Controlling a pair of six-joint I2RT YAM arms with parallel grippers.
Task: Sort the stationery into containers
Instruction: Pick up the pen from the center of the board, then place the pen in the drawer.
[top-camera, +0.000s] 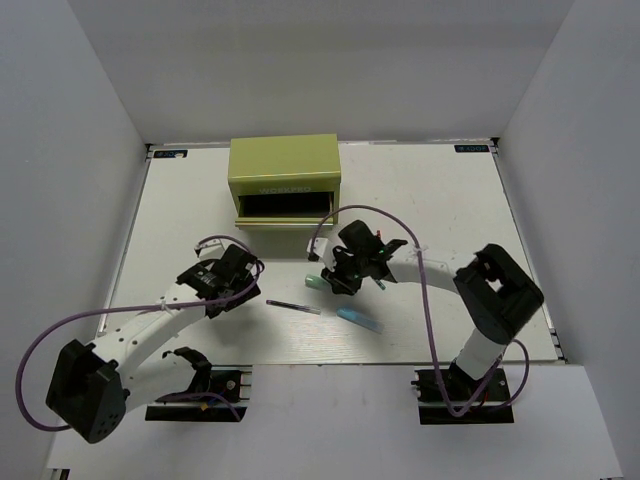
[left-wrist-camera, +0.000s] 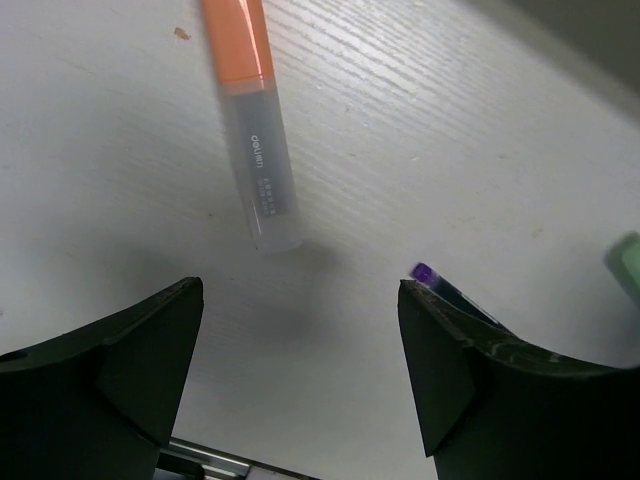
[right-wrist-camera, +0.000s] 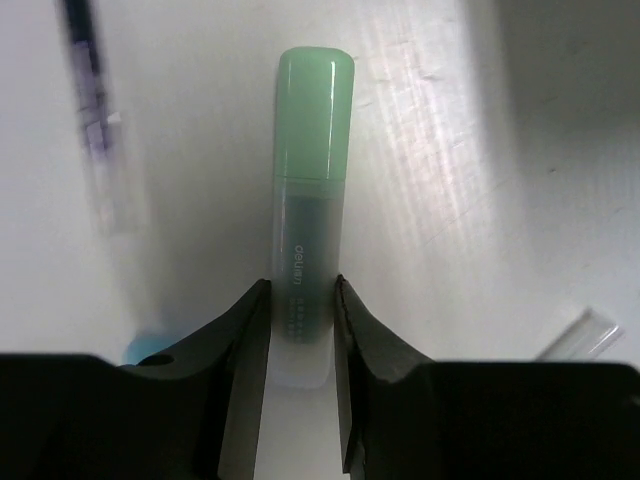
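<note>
My right gripper (right-wrist-camera: 302, 295) is shut on the barrel of a mint-green marker (right-wrist-camera: 312, 150), low over the white table; in the top view the gripper (top-camera: 335, 278) holds the marker (top-camera: 315, 283) in front of the chest. My left gripper (left-wrist-camera: 300, 300) is open and empty above the table. An orange-capped marker (left-wrist-camera: 250, 120) lies just ahead of it, and a thin dark pen (left-wrist-camera: 440, 285) with a purple end lies by its right finger. That pen (top-camera: 293, 307) and a light-blue marker (top-camera: 358, 318) lie between the arms. The olive-green chest (top-camera: 285, 170) stands at the back with its bottom drawer (top-camera: 283, 208) open.
White walls close in the table on three sides. Purple cables (top-camera: 400, 225) loop over both arms. A small clear piece (right-wrist-camera: 580, 335) lies right of the right gripper. The arm bases (top-camera: 200, 395) sit at the near edge.
</note>
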